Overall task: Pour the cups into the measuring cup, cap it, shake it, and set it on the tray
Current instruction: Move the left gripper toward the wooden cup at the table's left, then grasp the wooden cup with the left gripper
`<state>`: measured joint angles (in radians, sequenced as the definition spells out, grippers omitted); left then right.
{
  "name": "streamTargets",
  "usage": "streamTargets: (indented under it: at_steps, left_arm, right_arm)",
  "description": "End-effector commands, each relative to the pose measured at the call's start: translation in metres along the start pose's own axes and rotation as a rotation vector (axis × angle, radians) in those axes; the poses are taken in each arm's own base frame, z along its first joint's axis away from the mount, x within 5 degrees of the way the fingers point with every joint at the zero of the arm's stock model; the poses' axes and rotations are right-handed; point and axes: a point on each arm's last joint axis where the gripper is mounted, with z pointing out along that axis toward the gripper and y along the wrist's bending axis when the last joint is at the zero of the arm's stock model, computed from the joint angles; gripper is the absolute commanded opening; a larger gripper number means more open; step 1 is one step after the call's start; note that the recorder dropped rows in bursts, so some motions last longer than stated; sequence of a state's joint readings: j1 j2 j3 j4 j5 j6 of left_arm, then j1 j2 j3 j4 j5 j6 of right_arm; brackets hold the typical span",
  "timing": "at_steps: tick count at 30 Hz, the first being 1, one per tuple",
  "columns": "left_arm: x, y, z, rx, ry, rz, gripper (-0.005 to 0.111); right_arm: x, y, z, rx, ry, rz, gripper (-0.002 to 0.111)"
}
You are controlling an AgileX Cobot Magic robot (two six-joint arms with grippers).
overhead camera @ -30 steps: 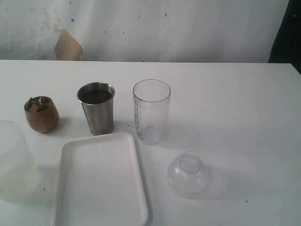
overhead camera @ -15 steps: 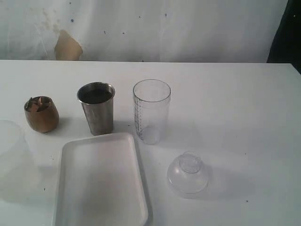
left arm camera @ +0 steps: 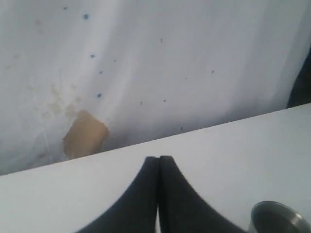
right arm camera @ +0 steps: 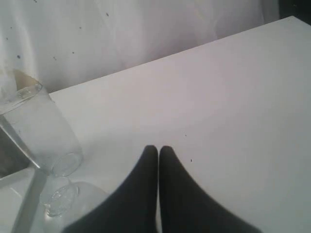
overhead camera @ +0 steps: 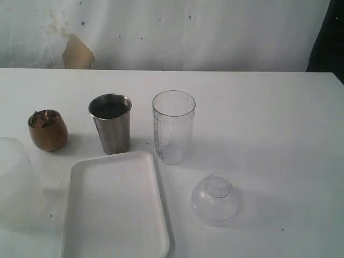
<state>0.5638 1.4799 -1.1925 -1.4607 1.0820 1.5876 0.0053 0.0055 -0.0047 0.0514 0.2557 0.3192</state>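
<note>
Exterior view: on the desk [overhead camera: 269,123] the wooden cup [overhead camera: 47,130], steel tumbler [overhead camera: 110,123] and measuring cup [overhead camera: 173,127] stand in a row. The tray [overhead camera: 114,204] lies in front of them, with the cap [overhead camera: 215,197] beside it, knob up.

Left wrist view: the left pincer [left arm camera: 158,165] hangs above the desk near the tumbler, its fingers pressed together on nothing.

Right wrist view: the right pincer [right arm camera: 158,153] is likewise closed and empty, near the measuring cup and cap.

2 cups [overhead camera: 48,130] [overhead camera: 110,124]; 1 cyl [overhead camera: 173,128], cap [overhead camera: 215,197], tray [overhead camera: 114,204]

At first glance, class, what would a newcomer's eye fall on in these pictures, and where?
In the exterior view, the shiny steel tumbler and the tall clear measuring cup stand side by side at the centre, a small brown wooden cup to their left. Nearer the camera lies the big white tray, with the clear domed cap to its right.
</note>
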Motion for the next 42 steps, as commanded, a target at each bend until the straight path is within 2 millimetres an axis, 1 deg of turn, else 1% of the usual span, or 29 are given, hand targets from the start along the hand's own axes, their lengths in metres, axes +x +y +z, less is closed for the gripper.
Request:
streamTargets:
  at_steps: [1,2,3,4,5,6,7,8,9,10,11,13,14,16,17,18,19,23,27,35,42]
  left_arm:
    - [0.019,0.029,0.001,-0.014,-0.002,-0.048,0.0]
    - [0.035,0.035,0.008,0.046,0.041,0.029,0.0]
    - [0.044,0.039,0.011,0.062,0.07,0.053,0.0]
    - [0.067,0.051,0.019,0.091,0.131,0.078,0.0]
    - [0.08,0.058,0.023,0.106,0.163,0.1,0.0]
    - [0.105,0.069,0.032,0.137,0.202,0.124,0.0]
    - [0.114,0.073,0.035,0.148,0.206,0.133,0.0]
    - [0.131,0.082,0.043,0.156,0.186,0.118,0.0]
    - [0.14,0.086,0.047,0.163,0.164,0.095,0.0]
    - [0.157,0.092,0.054,0.177,0.13,0.036,0.005]
    - [0.167,0.096,0.058,0.18,0.125,-0.001,0.011]
    - [0.189,0.101,0.063,0.19,0.142,-0.06,0.027]
    - [0.199,0.102,0.065,0.195,0.151,-0.085,0.038]
    - [0.215,0.104,0.07,0.204,0.165,-0.127,0.064]
    - [0.225,0.104,0.073,0.211,0.174,-0.15,0.08]
    - [0.228,0.104,0.076,0.214,0.175,-0.16,0.084]
    - [0.229,0.102,0.08,0.213,0.164,-0.172,0.085]
    - [0.227,0.086,0.098,0.28,0.185,-0.151,0.084]
    - [0.227,0.075,0.109,0.326,0.203,-0.135,0.084]
    - [0.231,0.062,0.115,0.4,0.262,-0.094,0.084]
    - [0.232,0.057,0.119,0.419,0.271,-0.086,0.084]
  right_arm:
    - [0.0,0.0,0.0,0.002,-0.012,-0.009,0.0]
    - [0.0,0.0,0.0,0.002,-0.012,-0.009,0.0]
    - [0.0,0.0,0.0,0.002,-0.012,-0.009,0.0]
    - [0.0,0.0,0.0,0.002,-0.012,-0.009,0.0]
    - [0.0,0.0,0.0,0.002,-0.012,-0.009,0.0]
    - [0.0,0.0,0.0,0.002,-0.012,-0.009,0.0]
    - [0.0,0.0,0.0,0.002,-0.012,-0.009,0.0]
    - [0.0,0.0,0.0,0.002,-0.012,-0.009,0.0]
    - [0.0,0.0,0.0,0.002,-0.012,-0.009,0.0]
    - [0.0,0.0,0.0,0.002,-0.012,-0.009,0.0]
    - [0.0,0.0,0.0,0.002,-0.012,-0.009,0.0]
    - [0.0,0.0,0.0,0.002,-0.012,-0.009,0.0]
    - [0.0,0.0,0.0,0.002,-0.012,-0.009,0.0]
    - [0.0,0.0,0.0,0.002,-0.012,-0.009,0.0]
    - [0.0,0.0,0.0,0.002,-0.012,-0.009,0.0]
    - [0.0,0.0,0.0,0.002,-0.012,-0.009,0.0]
    - [0.0,0.0,0.0,0.002,-0.012,-0.009,0.0]
    - [0.0,0.0,0.0,0.002,-0.012,-0.009,0.0]
    - [0.0,0.0,0.0,0.002,-0.012,-0.009,0.0]
    - [0.0,0.0,0.0,0.002,-0.012,-0.009,0.0]
    - [0.0,0.0,0.0,0.002,-0.012,-0.009,0.0]
